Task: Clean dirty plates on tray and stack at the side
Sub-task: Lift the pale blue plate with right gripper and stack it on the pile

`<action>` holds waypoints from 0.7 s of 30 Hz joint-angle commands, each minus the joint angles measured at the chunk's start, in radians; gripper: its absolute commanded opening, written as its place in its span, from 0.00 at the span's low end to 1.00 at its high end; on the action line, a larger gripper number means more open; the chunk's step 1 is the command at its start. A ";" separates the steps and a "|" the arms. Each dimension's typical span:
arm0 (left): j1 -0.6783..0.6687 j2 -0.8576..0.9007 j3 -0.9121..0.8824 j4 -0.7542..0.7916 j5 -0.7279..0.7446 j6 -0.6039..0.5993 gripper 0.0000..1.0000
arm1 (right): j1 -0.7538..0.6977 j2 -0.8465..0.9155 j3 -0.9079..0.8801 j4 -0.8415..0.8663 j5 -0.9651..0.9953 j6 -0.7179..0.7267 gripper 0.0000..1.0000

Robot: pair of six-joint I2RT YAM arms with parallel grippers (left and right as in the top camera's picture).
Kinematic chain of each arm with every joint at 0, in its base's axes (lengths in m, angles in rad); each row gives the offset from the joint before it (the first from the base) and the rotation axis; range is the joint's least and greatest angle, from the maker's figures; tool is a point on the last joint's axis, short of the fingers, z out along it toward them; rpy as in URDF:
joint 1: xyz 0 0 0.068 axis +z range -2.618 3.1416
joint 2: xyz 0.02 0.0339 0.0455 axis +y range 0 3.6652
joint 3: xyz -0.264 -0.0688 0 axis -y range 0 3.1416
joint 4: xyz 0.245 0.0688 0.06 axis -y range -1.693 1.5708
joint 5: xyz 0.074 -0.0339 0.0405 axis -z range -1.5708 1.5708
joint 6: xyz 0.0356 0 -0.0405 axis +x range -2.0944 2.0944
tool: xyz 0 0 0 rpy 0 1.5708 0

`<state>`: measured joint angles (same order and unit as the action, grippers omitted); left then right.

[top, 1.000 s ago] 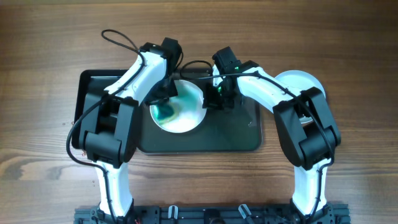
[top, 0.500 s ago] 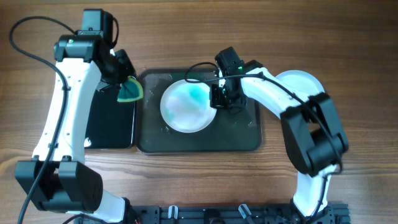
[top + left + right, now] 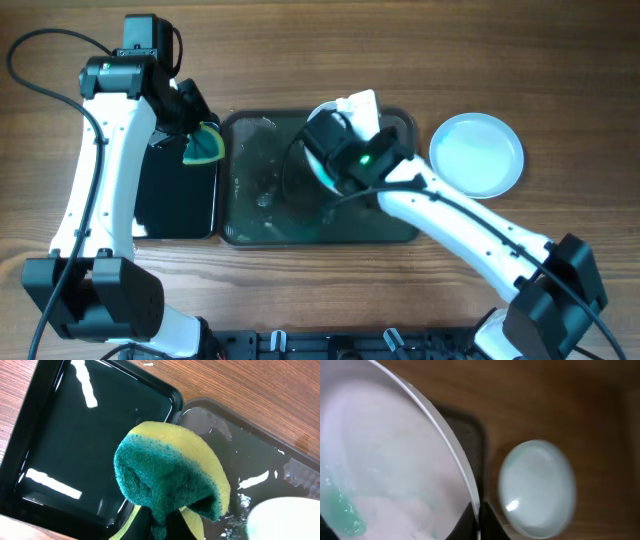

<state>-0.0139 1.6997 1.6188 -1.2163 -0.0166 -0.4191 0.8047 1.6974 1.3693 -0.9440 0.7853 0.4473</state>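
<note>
My right gripper [image 3: 479,521] is shut on the rim of a white plate [image 3: 395,460], which it holds tilted above the tray [image 3: 262,212]. A teal-green smear [image 3: 340,510] shows on the plate. In the overhead view the right gripper [image 3: 335,160] hides most of this plate. A pale blue plate [image 3: 477,153] lies on the table to the right of the tray and also shows in the right wrist view [image 3: 537,487]. My left gripper [image 3: 200,140] is shut on a green and yellow sponge [image 3: 170,475] over the gap between the two trays.
A smaller black tray [image 3: 175,195] lies left of the large tray and shows in the left wrist view [image 3: 75,435]. The large tray's floor [image 3: 240,460] is wet. Wooden table [image 3: 560,60] surrounds both trays.
The right gripper has lifted the white plate off the tray and tilted it. The left gripper left the plate with the sponge a second ago and has hardly moved since.
</note>
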 commanded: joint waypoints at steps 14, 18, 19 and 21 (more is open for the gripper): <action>0.002 0.002 0.003 0.001 0.005 0.023 0.04 | 0.232 -0.032 0.004 -0.035 0.639 0.002 0.04; 0.002 0.002 0.003 0.002 0.005 0.023 0.04 | 0.167 -0.032 0.004 -0.021 0.240 0.001 0.04; 0.002 0.002 0.003 0.001 0.004 0.023 0.04 | 0.132 -0.032 0.004 -0.018 0.121 0.002 0.04; 0.002 0.002 0.003 0.001 0.004 0.023 0.04 | 0.048 -0.034 0.004 0.003 -0.104 0.001 0.04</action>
<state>-0.0139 1.6997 1.6188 -1.2163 -0.0166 -0.4191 0.9535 1.6913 1.3693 -0.9600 1.0611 0.4442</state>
